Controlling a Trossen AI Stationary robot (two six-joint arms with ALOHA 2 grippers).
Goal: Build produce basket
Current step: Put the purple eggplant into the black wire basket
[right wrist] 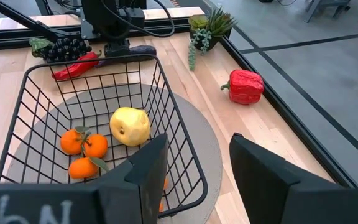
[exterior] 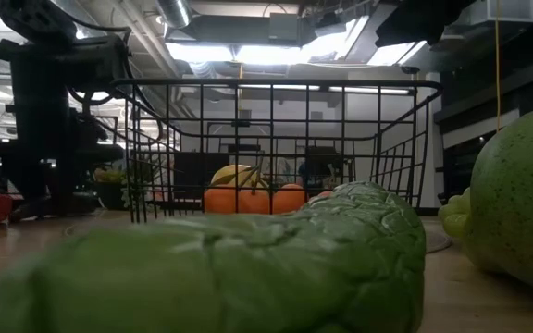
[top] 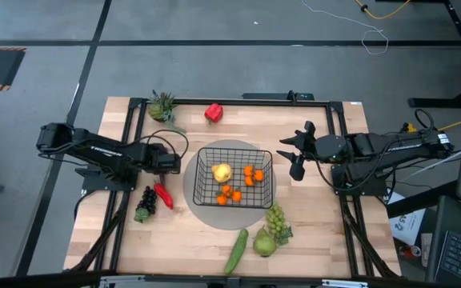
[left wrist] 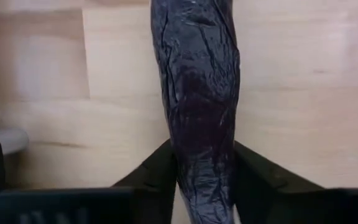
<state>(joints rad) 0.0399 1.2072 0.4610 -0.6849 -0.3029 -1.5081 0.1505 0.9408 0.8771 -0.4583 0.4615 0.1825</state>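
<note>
Left hand (left wrist: 204,180): in the left wrist view its two dark fingers (left wrist: 157,171) sit tight against either side of a long dark purple, wrinkled vegetable (left wrist: 197,106) lying on the wooden desk (left wrist: 303,93); clamped on it. In the high view this hand (top: 169,162) is left of centre, just left of the basket (top: 234,178).

Right hand (right wrist: 194,171): fingers apart, nothing between them, hovering over the basket's near rim in the right wrist view. In the high view it (top: 297,156) is right of centre, just beside the basket's upper right corner.

Basket: centre of the high view, on a grey round mat (top: 197,200). Inside: yellow fruit (top: 222,172) and several small oranges (top: 250,176).

Outside the basket, on the desk: red chili (top: 163,195) and dark grapes (top: 145,204) at lower left; red pepper (top: 214,113) at upper centre; green grapes (top: 277,220), green pear (top: 264,244) and cucumber (top: 236,250) at lower centre. Small potted plant (top: 162,106) at upper left.
</note>
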